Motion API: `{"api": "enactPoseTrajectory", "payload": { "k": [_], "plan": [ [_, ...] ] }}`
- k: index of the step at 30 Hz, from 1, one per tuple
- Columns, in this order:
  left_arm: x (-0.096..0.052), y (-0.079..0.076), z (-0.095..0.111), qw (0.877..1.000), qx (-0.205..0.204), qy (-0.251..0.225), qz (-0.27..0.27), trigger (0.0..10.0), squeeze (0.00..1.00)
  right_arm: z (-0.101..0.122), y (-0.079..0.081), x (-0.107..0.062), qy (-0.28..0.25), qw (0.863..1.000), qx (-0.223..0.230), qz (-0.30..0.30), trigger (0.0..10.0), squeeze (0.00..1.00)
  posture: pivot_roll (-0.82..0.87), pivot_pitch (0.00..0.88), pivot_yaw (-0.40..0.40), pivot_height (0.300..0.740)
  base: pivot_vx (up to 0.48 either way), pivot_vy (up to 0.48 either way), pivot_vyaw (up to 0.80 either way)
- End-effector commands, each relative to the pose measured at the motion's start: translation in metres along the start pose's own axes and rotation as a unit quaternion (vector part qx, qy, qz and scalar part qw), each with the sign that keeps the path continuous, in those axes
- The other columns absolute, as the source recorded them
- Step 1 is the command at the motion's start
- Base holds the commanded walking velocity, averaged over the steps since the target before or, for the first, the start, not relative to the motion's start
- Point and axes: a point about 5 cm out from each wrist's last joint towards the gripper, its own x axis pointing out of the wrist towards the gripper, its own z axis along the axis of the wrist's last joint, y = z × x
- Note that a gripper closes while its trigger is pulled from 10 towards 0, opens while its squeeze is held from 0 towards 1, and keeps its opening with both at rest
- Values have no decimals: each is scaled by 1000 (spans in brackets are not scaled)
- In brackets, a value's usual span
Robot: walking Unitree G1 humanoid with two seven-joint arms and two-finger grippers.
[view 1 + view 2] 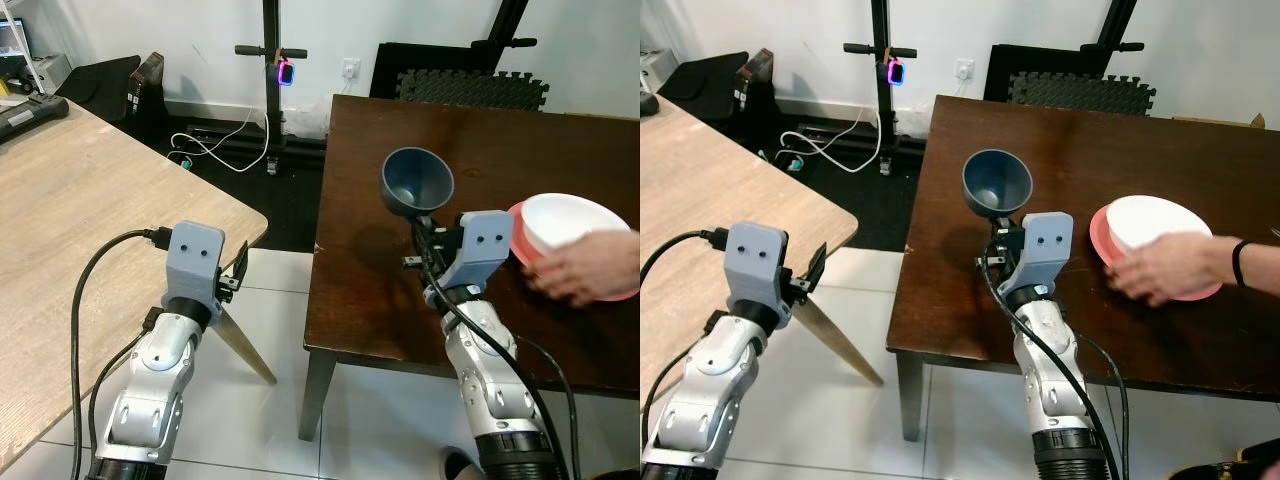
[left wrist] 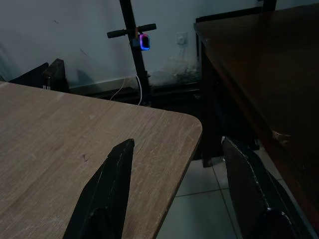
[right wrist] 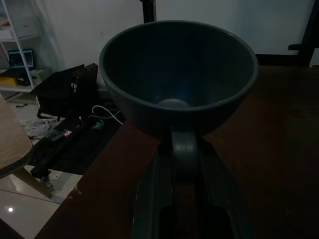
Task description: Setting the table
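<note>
A dark blue-grey bowl [image 1: 416, 180] is held tilted above the dark wooden table [image 1: 380, 290], my right gripper [image 1: 424, 236] shut on its handle. In the right wrist view the bowl [image 3: 179, 79] looms just past the closed fingers [image 3: 149, 199]. To the right, a person's hand [image 1: 590, 270] rests on a white bowl [image 1: 565, 225] sitting on a red plate [image 1: 612, 293]. My left gripper [image 1: 238, 270] hangs open over the corner of the light wooden table [image 1: 90, 210], with nothing between its fingers [image 2: 107, 191].
A gap of white tiled floor [image 1: 275, 400] separates the two tables. A black stand [image 1: 270, 90] with a glowing device, cables [image 1: 215, 150] and black foam mats [image 1: 470, 88] lie along the back wall.
</note>
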Motion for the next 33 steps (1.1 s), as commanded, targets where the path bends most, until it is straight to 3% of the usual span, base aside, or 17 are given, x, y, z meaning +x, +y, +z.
{"api": "enactPoseTrajectory", "payload": {
  "k": [1,33],
  "plan": [
    [-1,-1,-5,1000,-1,7,-2,10000,0,0,1,0,-5,1000,-2,2,10000,0,49,71,57,740,0,0,0],
    [0,-1,-4,1000,-2,6,-2,10000,0,0,0,0,-4,1000,-2,0,10000,0,50,74,57,740,0,0,0]
  ]
}}
